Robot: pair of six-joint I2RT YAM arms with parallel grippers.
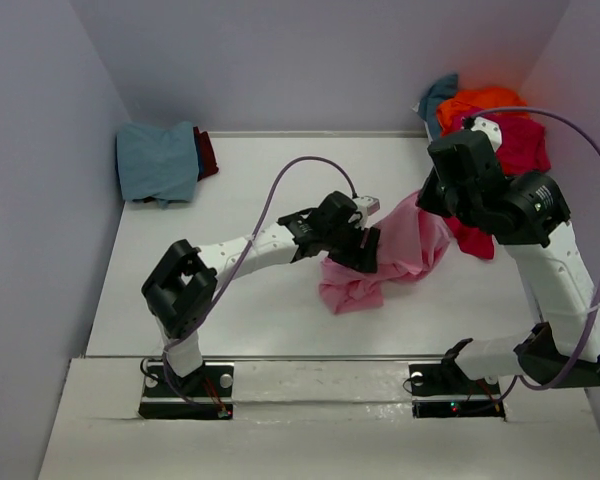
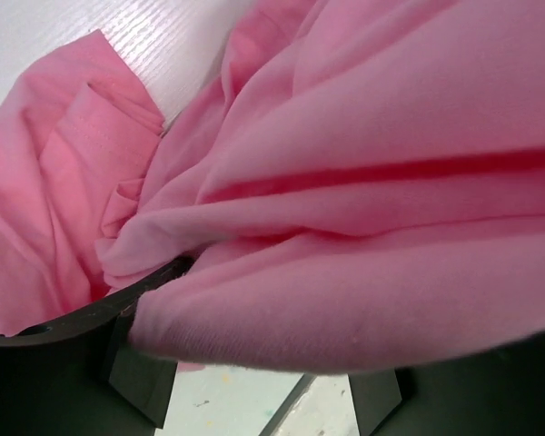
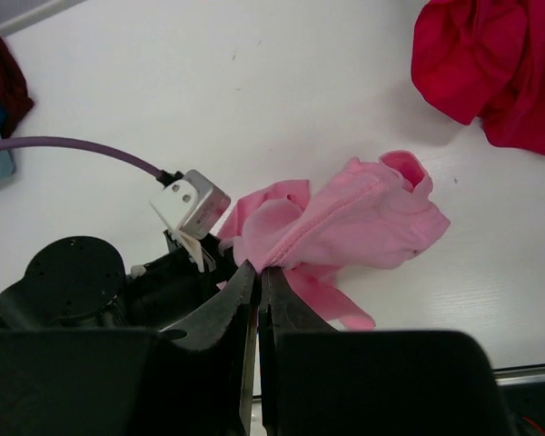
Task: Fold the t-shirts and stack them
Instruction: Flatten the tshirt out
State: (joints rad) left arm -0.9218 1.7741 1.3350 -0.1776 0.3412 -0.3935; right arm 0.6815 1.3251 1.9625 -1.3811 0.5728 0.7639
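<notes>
A light pink t-shirt (image 1: 405, 245) hangs bunched over the middle of the table. My right gripper (image 3: 260, 270) is shut on a seam of the pink t-shirt (image 3: 363, 218) and holds that edge up. My left gripper (image 1: 365, 250) is pushed into the shirt's left side. In the left wrist view its jaws stand open, and a thick fold of the pink t-shirt (image 2: 363, 182) lies across the gap between the dark fingers (image 2: 136, 381). A folded teal-blue t-shirt (image 1: 158, 160) lies at the back left.
A dark red cloth (image 1: 207, 152) peeks out beside the folded teal-blue shirt. At the back right sits a heap of orange (image 1: 480, 100), crimson (image 1: 520, 140) and teal (image 1: 438, 95) shirts, close behind the right arm. Walls enclose the table on three sides.
</notes>
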